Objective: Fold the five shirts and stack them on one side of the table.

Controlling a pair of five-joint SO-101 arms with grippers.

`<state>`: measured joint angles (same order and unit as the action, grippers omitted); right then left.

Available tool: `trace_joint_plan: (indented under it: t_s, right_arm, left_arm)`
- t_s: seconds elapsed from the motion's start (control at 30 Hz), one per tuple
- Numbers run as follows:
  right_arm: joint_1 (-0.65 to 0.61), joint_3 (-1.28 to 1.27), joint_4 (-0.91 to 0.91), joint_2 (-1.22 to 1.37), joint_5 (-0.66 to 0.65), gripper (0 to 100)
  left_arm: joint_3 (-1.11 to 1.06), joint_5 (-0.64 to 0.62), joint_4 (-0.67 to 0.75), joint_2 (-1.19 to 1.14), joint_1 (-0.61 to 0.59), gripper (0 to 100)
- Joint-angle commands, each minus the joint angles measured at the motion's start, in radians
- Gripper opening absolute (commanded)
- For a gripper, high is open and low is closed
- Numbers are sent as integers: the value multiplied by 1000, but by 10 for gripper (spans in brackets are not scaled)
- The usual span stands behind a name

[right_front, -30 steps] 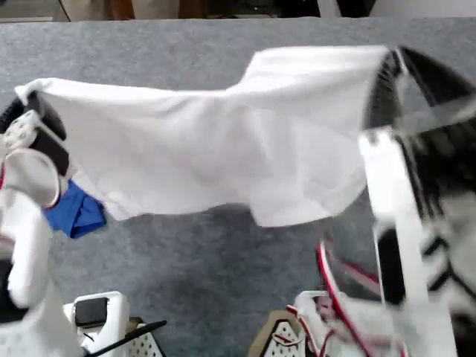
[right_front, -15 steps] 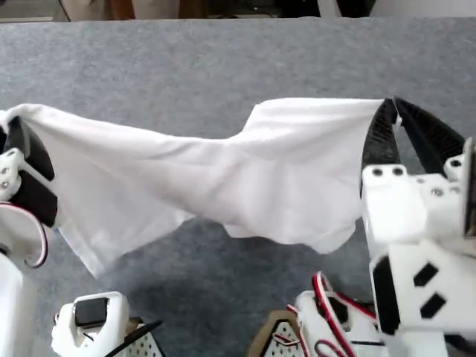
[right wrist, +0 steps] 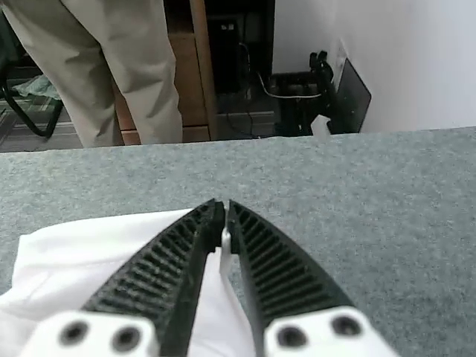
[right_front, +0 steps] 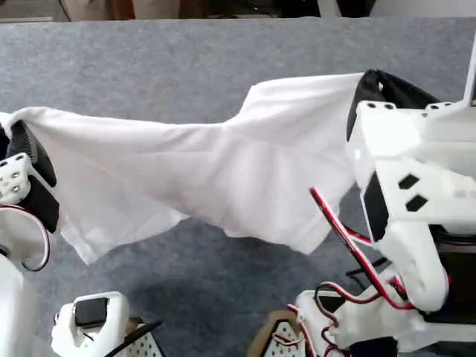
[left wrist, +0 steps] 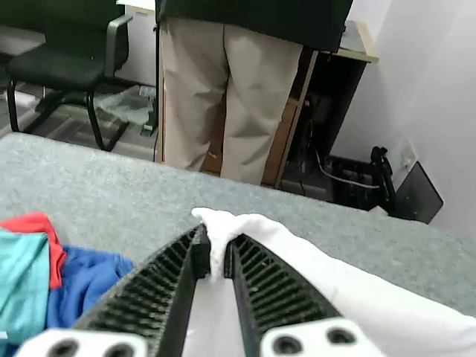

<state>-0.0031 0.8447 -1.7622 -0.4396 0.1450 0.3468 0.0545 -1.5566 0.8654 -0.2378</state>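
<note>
A white shirt [right_front: 223, 178] is stretched across the middle of the grey surface [right_front: 186, 67], held at two corners. The left gripper [left wrist: 213, 242] is clamped on one corner at the 9 o'clock edge. The right gripper [right wrist: 223, 212] is pinched tight on the other corner at about 2 o'clock. The shirt's loose edge sags toward 6 o'clock. A heap of blue, teal and red clothes [left wrist: 41, 271] lies on the surface near the left gripper.

An office: a black office chair [left wrist: 65, 63], wooden desk [right wrist: 199, 67] and floor cables [right wrist: 288, 84].
</note>
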Motion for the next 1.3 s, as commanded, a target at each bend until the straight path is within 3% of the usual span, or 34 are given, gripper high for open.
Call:
trace_joint_plan:
  t_s: [0.0, 0.33, 0.63, 0.83, 1.27]
  right_arm:
    - [5, 18, 60, -18, -55, 5]
    - [13, 257, 158, -128, -216, 5]
    - [16, 320, 163, -202, -308, 5]
    - [130, 320, 267, -275, -325, 5]
    - [151, 165, 555, -291, -445, 5]
  left_arm:
    - [35, 41, 68, -10, 6, 19]
    - [114, 55, 115, 120, -2, 19]
    - [114, 57, 110, 226, -9, 19]
    - [112, 58, 109, 334, -9, 19]
    - [-184, 58, 117, 381, -9, 19]
